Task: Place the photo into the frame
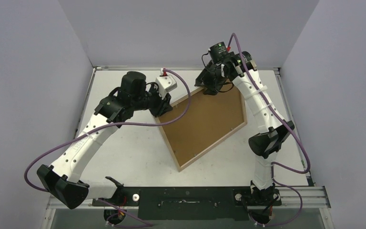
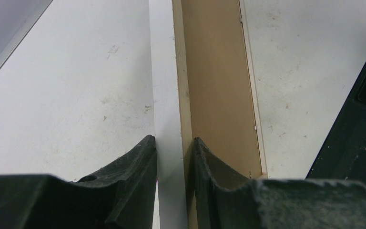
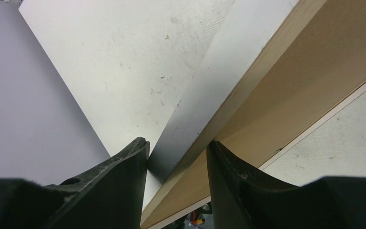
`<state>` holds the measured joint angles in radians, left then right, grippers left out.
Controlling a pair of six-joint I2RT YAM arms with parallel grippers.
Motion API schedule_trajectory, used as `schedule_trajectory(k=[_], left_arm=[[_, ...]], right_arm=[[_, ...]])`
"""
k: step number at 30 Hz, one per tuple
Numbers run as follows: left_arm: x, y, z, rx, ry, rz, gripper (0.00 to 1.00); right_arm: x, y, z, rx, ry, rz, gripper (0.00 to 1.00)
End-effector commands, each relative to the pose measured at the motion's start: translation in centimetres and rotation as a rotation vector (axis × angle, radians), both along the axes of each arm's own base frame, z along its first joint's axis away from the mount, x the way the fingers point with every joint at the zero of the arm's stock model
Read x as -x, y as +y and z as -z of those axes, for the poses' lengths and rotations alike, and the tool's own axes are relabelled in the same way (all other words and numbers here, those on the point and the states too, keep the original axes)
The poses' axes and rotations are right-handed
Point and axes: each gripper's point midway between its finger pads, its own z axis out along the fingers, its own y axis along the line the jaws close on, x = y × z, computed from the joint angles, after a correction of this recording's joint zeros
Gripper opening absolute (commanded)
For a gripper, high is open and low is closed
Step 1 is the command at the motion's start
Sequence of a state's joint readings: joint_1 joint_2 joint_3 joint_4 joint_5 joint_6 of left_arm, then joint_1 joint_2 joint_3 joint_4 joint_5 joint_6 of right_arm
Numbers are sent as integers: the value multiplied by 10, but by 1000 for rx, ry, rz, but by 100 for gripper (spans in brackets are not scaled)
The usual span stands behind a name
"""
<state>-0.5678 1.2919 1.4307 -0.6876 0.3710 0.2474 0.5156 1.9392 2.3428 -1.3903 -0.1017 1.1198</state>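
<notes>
In the top view, the frame (image 1: pixel 205 124) lay above the table (image 1: pixel 124 157) with its brown back to the camera. The left gripper (image 1: pixel 162 106) was at its left corner and the right gripper (image 1: pixel 209 86) at its far corner.

In the left wrist view, the fingers (image 2: pixel 138 162) were clamped on the frame's edge, one on a pale face (image 2: pixel 164 95) and the other on the wood rim.

In the right wrist view, the fingers straddled the corner. One touched the pale face, the other the wood rim, and they gripped the frame. The photo could not be made out.

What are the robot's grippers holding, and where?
The left gripper pinches the frame at its left corner; the right gripper grips it at the far corner.
</notes>
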Motion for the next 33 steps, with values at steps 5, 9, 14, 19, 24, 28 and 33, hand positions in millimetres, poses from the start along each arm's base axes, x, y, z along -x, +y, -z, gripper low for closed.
schedule_trajectory(k=[5,9,14,19,24,28,33], left_arm=[[0,-5,-47,102,-132,14,0],[3,-3,-40,91,-43,-22,30],[15,-6,-29,98,90,-19,55],[22,-3,-18,129,230,-11,60],[34,0,-11,194,417,56,60],[49,-10,-18,258,494,139,60],[54,-14,-20,288,553,145,42]], right_arm=[[8,-9,-7,-4,16,-14,23],[7,-8,-14,-21,-12,-13,21],[6,-7,-21,-40,-46,-16,21],[5,-8,-25,-53,-75,-25,20],[4,-6,-32,-73,-112,-33,20],[3,-3,-30,-89,-118,-33,20],[2,0,-32,-98,-132,-36,20]])
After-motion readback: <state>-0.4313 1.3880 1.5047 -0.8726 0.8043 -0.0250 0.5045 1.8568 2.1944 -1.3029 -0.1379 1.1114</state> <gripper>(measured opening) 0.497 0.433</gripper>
